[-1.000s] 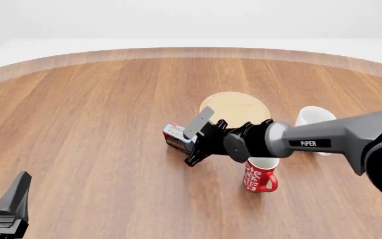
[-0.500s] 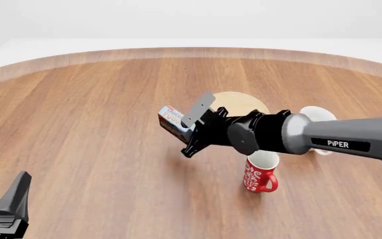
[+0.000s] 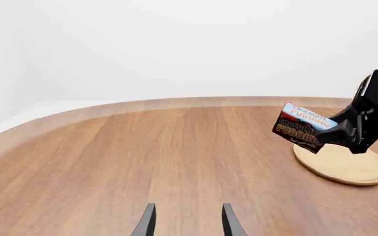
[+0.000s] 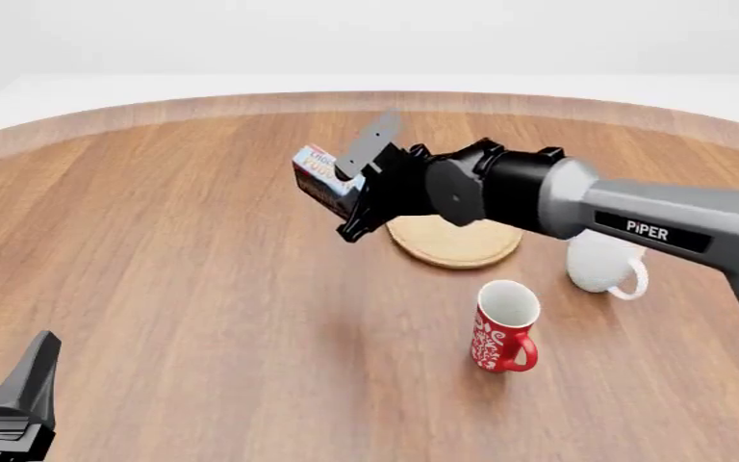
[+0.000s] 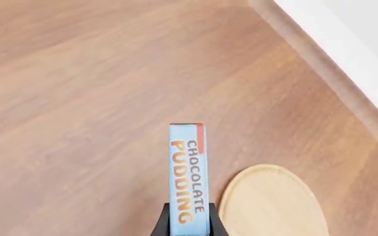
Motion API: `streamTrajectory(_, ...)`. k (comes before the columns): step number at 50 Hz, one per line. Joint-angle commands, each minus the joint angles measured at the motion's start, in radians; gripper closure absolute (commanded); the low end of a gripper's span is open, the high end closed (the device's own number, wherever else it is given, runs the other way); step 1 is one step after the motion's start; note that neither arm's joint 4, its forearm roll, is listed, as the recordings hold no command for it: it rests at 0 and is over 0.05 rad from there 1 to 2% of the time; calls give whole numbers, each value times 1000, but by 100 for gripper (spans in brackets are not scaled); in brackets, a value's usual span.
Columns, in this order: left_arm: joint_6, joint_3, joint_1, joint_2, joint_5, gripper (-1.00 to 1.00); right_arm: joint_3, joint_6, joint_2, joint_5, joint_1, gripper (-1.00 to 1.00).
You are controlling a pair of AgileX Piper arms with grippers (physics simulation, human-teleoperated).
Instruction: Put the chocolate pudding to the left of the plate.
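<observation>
A big round wood table (image 4: 190, 289) fills the room, with plain white walls behind it. The right claw (image 4: 350, 188) is up in the air above the table, and its fingers are pressed tight on the pudding (image 4: 320, 179). The box hangs off the table, tilted, just to the left of the plate (image 4: 460, 243) and a bit higher. The plate lies flat on the wood. A white mug (image 4: 600, 262) stands just to the right of the plate, partly behind the right arm. A red mug (image 4: 503, 327) stands alone, nearer the camera. The left claw (image 3: 187, 221) is low at the near left corner, well apart from everything. Its two fingers are spread with nothing between them.
</observation>
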Motion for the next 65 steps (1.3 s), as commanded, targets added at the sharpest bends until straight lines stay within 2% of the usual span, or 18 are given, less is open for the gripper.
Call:
streamTrajectory(1,0,0,0,0,0,-100,-192,-5,100,90,-31,100)
streamTrajectory(13,0,0,0,0,0,-100,-353,-13,219,147,-41,100)
streamTrajectory(29,0,0,0,0,0,-100,-491,-18,354,212,-65,100)
streamTrajectory(45,0,0,0,0,0,-100,-549,-5,419,262,-64,100)
streamTrajectory(65,0,0,0,0,0,-100,-534,21,437,272,-46,100)
